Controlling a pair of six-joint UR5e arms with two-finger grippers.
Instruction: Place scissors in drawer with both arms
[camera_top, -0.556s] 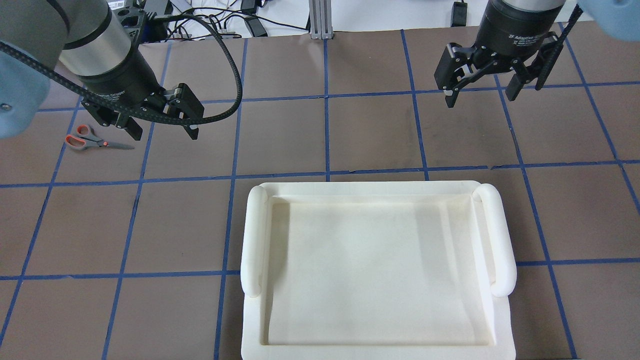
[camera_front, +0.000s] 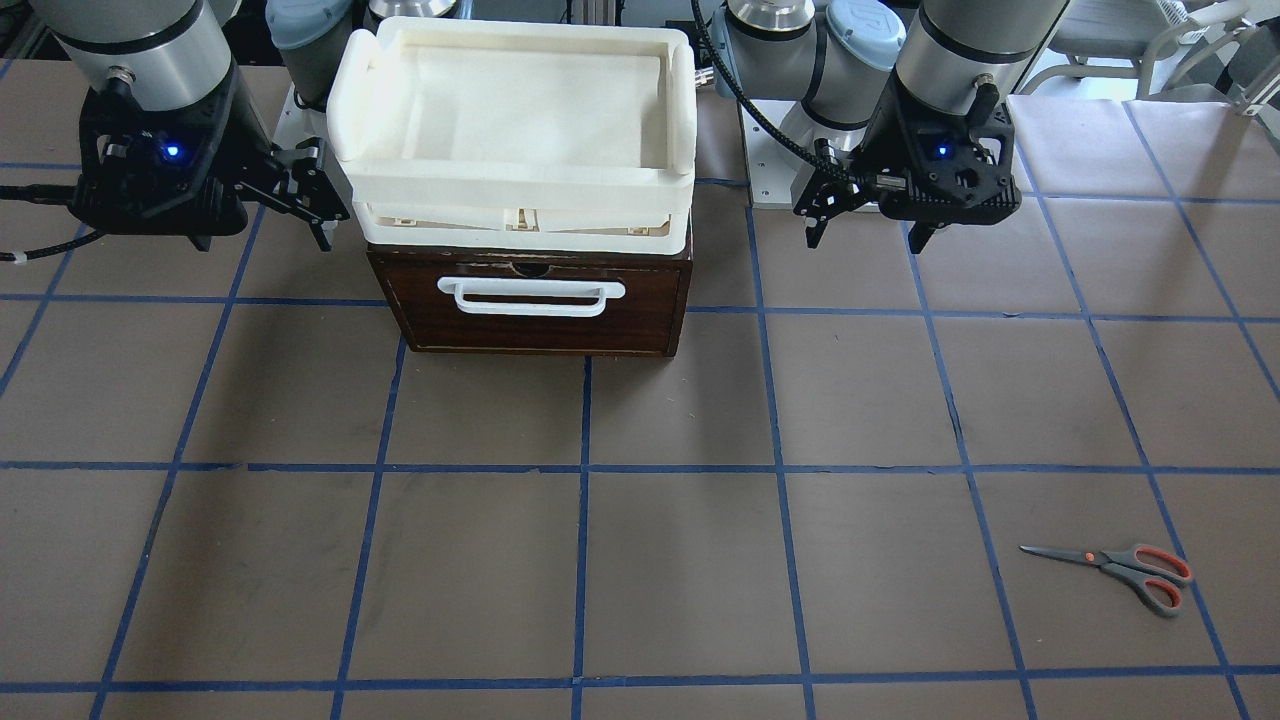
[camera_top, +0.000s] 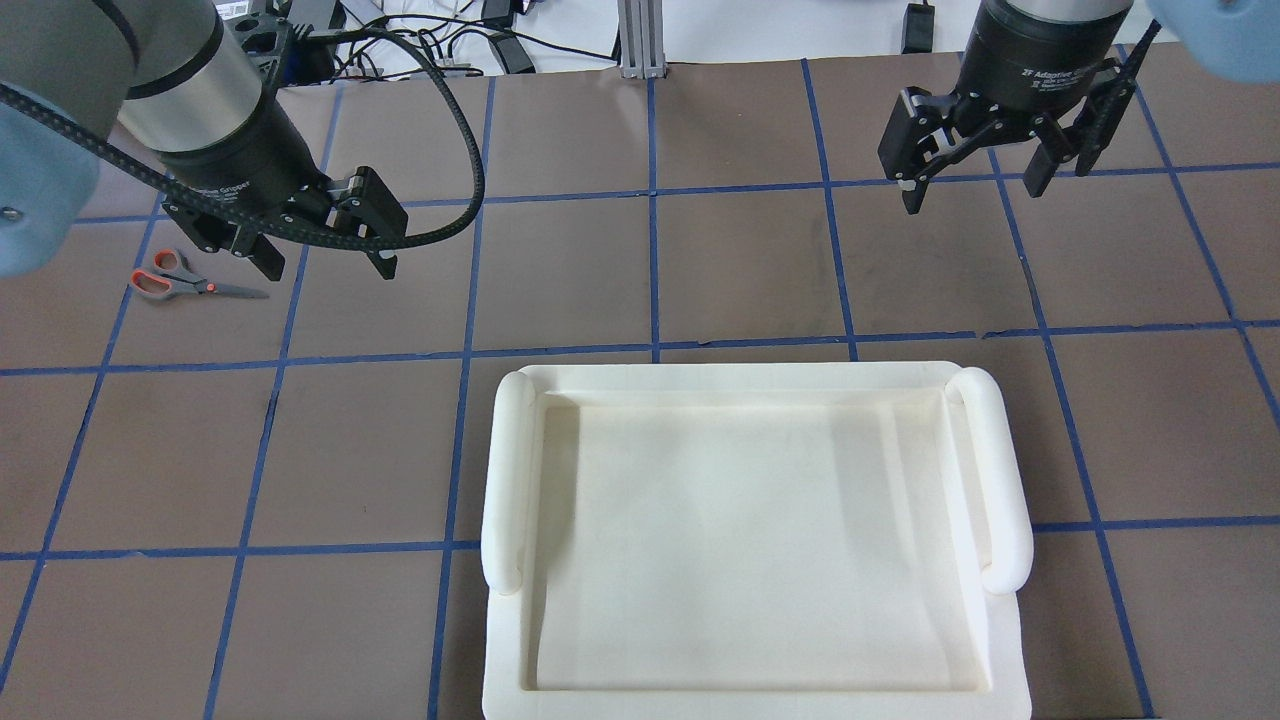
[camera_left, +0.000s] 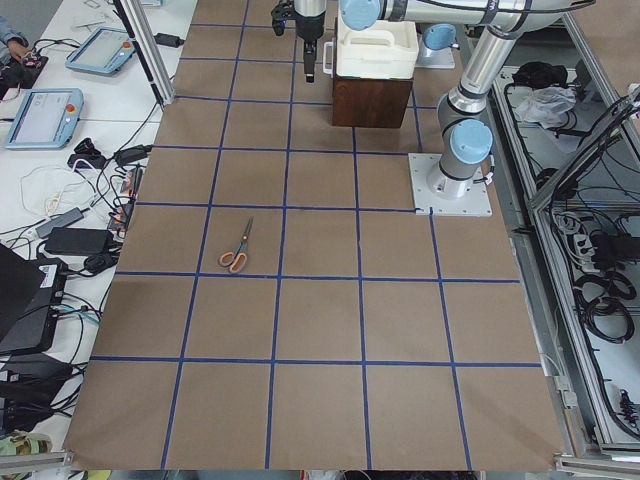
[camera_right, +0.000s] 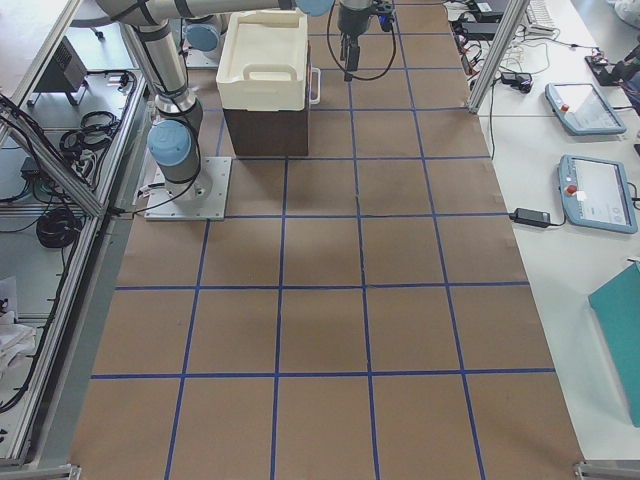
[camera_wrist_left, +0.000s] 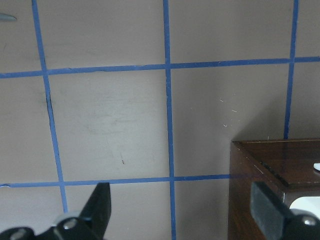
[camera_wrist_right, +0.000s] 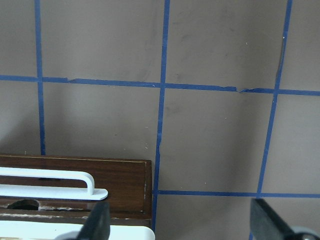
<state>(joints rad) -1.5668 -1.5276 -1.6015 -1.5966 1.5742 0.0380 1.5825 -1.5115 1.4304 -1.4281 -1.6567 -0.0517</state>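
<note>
The brown counter (camera_front: 680, 570), gridded with blue tape, carries a dark brown wooden drawer box (camera_front: 650, 315) with a white bar handle and, well apart, small grey-handled scissors (camera_front: 1120, 568) lying flat.

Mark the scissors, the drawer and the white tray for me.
scissors (camera_front: 1098, 560): exterior front-facing view, near the pivot.
drawer (camera_front: 530, 333): exterior front-facing view, lower part of its dark wood front.
white tray (camera_front: 520, 186): exterior front-facing view, its front wall.
</note>
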